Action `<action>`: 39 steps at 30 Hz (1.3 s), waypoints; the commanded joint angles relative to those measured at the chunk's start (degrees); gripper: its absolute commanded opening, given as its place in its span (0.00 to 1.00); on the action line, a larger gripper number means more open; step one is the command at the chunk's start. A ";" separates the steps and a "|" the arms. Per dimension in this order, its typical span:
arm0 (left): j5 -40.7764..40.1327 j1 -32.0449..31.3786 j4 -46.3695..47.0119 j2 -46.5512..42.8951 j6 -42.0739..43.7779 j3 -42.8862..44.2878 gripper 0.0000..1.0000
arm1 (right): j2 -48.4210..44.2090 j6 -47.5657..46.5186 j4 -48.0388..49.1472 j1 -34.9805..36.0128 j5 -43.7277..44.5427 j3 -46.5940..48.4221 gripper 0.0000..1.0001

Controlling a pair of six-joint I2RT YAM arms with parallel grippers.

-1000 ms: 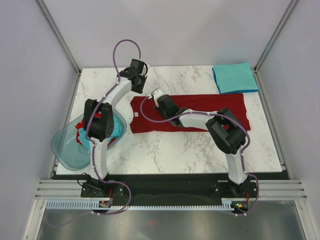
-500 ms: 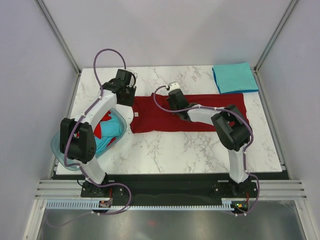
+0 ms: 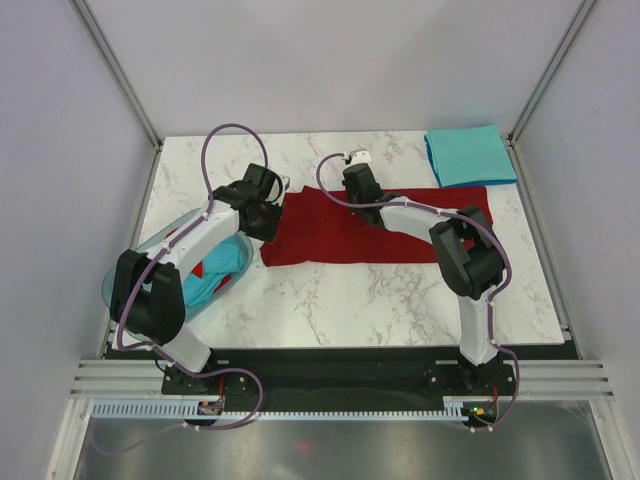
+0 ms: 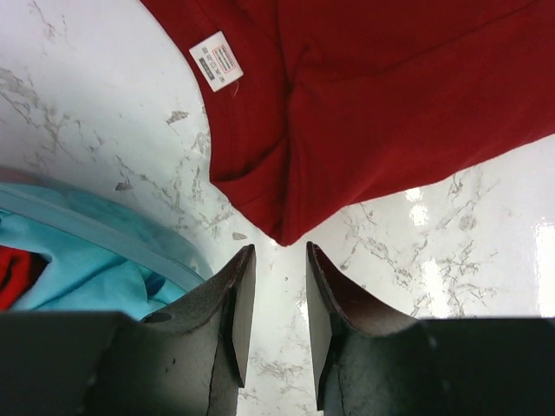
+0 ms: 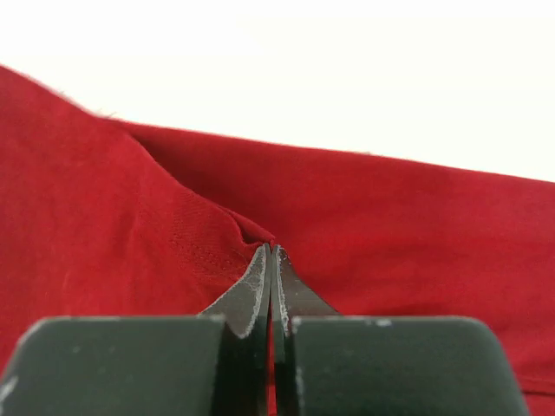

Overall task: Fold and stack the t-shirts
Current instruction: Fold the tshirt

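Top external: dark red t-shirt [image 3: 330, 235] lies lengthwise across the marble table [image 3: 350, 295].
Right gripper [image 5: 272, 253] pinches a fold at its far edge; left gripper [image 4: 279, 251], fingers slightly parted, hovers just beside its left corner.

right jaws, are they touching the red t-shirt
Touching. In the right wrist view the right jaws pinch a raised fold of the red t-shirt.

The bare marble table [image 3: 400, 300] in front of the red t-shirt [image 3: 320, 240] gives free passage; the basin [image 4: 104, 234] blocks the left edge.
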 commanded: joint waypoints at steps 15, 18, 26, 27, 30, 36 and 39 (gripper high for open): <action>2.05 -5.40 0.71 1.48 -6.04 -1.59 0.34 | -6.84 17.56 -25.51 -2.87 6.28 4.70 0.26; 1.96 -6.54 1.24 3.42 -7.19 -1.59 0.33 | -11.67 22.93 -27.98 -5.85 3.91 -2.23 0.25; -5.16 -9.01 2.21 7.63 -9.30 -2.38 0.31 | -18.28 23.56 -28.07 -15.69 2.68 -16.22 0.23; -5.51 -9.01 2.38 8.86 -9.65 -2.47 0.31 | -18.29 23.47 -28.16 -16.57 2.41 -17.44 0.23; -8.32 -9.01 2.47 10.97 -10.09 -2.91 0.31 | -18.20 22.94 -27.55 -20.00 2.50 -19.21 0.23; -14.56 -9.01 2.38 13.35 -10.27 -5.45 0.31 | -17.14 21.80 -27.02 -26.60 3.38 -23.60 0.22; -16.23 -9.01 2.30 11.86 -10.62 -7.04 0.31 | -18.11 21.36 -26.67 -28.88 3.81 -25.79 0.22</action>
